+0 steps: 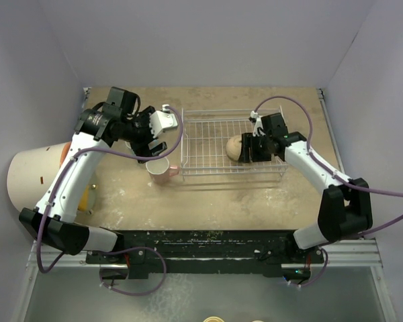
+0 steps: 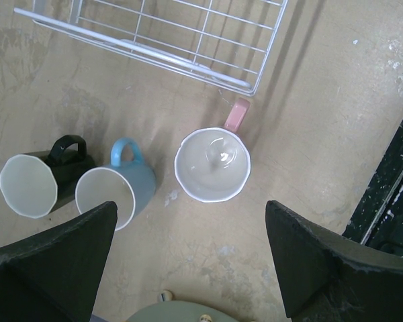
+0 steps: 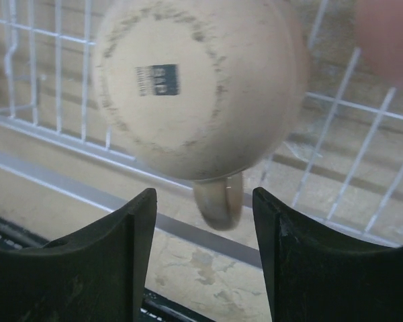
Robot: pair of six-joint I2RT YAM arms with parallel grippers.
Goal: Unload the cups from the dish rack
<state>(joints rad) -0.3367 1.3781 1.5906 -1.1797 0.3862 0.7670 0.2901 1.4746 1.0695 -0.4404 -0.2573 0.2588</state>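
My left pincer [image 2: 191,225] hangs open above the tabletop [image 2: 309,100], where the black mug [image 2: 43,178], blue mug [image 2: 117,191] and pink mug [image 2: 212,164] stand just outside the rack [image 2: 188,60]. My right pincer [image 3: 205,221] gapes at the tan mug [image 3: 195,87], which lies in the rack, base up.

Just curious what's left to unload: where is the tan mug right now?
In the top view the tan mug lies inside the dish rack, right of its middle, directly in front of the open right gripper, with its base facing up.
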